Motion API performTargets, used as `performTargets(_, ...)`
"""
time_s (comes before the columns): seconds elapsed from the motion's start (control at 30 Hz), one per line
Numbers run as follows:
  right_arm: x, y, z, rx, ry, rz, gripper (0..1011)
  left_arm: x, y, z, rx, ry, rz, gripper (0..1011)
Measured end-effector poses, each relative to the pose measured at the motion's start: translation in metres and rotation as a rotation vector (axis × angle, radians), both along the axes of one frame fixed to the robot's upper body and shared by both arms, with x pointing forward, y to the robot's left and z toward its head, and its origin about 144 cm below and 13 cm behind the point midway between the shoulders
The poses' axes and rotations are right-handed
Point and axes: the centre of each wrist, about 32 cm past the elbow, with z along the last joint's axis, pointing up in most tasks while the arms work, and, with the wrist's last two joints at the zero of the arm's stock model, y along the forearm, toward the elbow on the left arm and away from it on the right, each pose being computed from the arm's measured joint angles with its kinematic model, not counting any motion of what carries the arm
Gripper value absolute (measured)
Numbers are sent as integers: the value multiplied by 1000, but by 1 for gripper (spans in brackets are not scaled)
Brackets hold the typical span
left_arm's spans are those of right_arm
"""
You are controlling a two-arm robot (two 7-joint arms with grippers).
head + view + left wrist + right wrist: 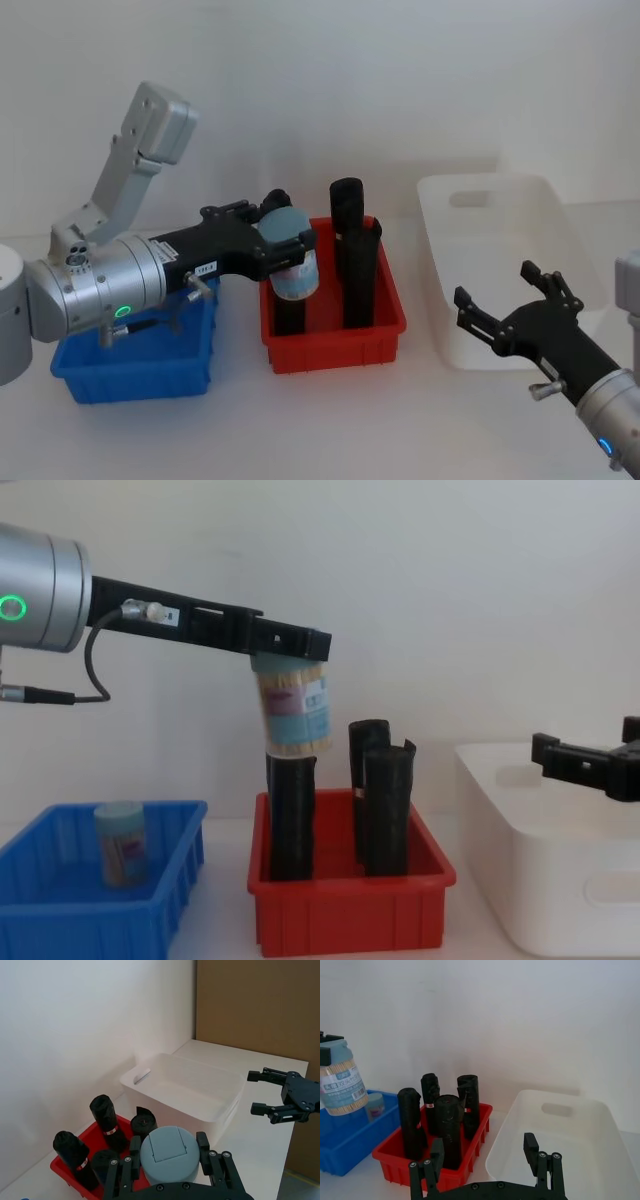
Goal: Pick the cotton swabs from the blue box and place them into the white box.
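- Two swab tubs. The held tub [297,275] hangs upright in the left gripper [285,228], whose fingers are clamped on its lid, above the left half of the red bin [335,352]. The second tub [120,842] stands upright in the blue box [130,378].
- Three containers stand in a row across the table [330,430]: the blue box toward the left edge, the red bin in the middle, and the white box [490,195] toward the right edge.
- Four black rolls [412,1120] stand upright in the red bin.
- The held tub's base is about level with the roll tops. I cannot tell whether it clears the nearest roll.
- The right gripper [495,285] hovers over the white box's near edge with its fingers spread wide, gripping nothing.
- Bare table lies between the red bin and the white box and along the front edge. The white box's floor is open.
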Motion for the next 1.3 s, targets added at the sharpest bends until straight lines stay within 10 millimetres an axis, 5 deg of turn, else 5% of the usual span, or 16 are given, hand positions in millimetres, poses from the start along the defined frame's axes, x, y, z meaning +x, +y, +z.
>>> performTargets(1.3, 47, 52, 46, -203, 32, 410, 1001, 1, -3, 3, 0, 7, -25, 671)
